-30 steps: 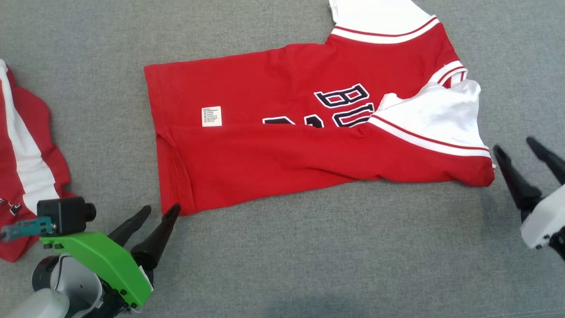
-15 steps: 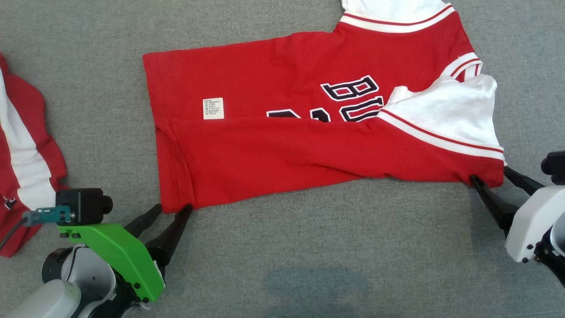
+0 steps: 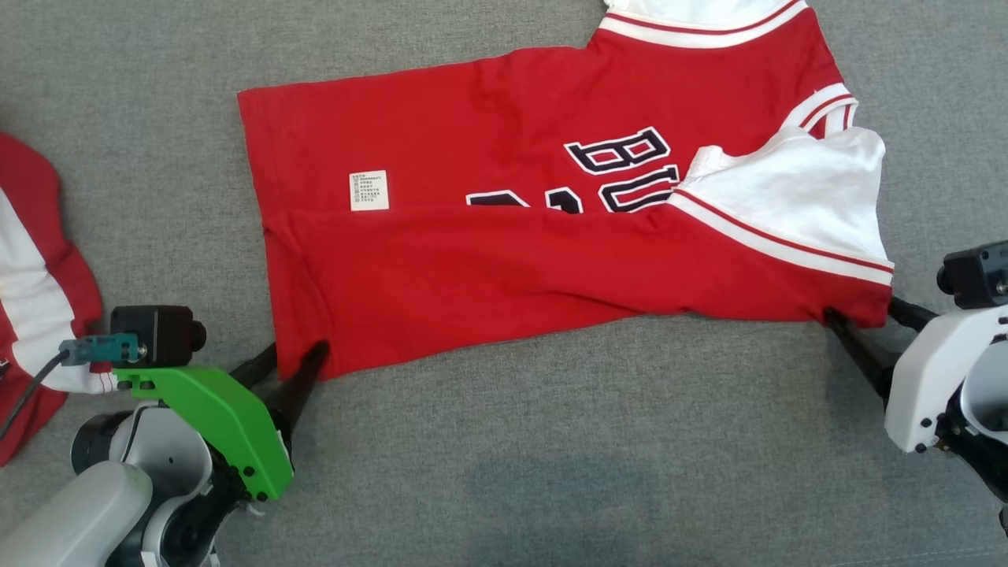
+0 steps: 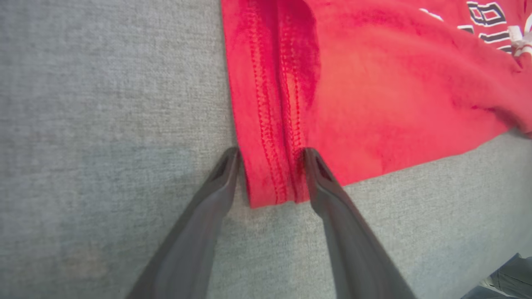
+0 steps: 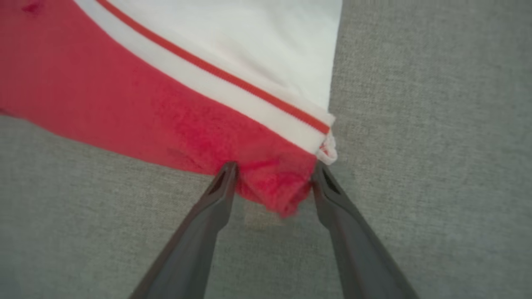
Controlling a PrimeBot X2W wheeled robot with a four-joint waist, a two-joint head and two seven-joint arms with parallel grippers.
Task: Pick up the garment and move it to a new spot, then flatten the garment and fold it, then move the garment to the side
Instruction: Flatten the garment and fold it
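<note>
A red jersey [image 3: 504,268] with white sleeves and dark lettering lies spread on the grey fabric surface, its near long edge folded over the middle. My left gripper [image 3: 295,350] stands open at the near left hem corner, one finger on each side of the stitched hem [image 4: 270,166]. At the near right corner, under the white sleeve [image 3: 795,197], my right gripper [image 3: 862,311] is open too. In the right wrist view the bunched red corner [image 5: 274,191] sits between its fingers [image 5: 216,199]. Neither gripper has closed on the cloth.
A second red and white garment [image 3: 31,260] lies crumpled at the left edge, close to my left arm. A white care label [image 3: 369,190] shows on the jersey. Bare grey surface [image 3: 551,441] stretches along the near side between the two arms.
Both grippers have advanced onto the jersey's near corners. The right one came in from the right edge to the sleeve corner. The head view has also shifted slightly.
</note>
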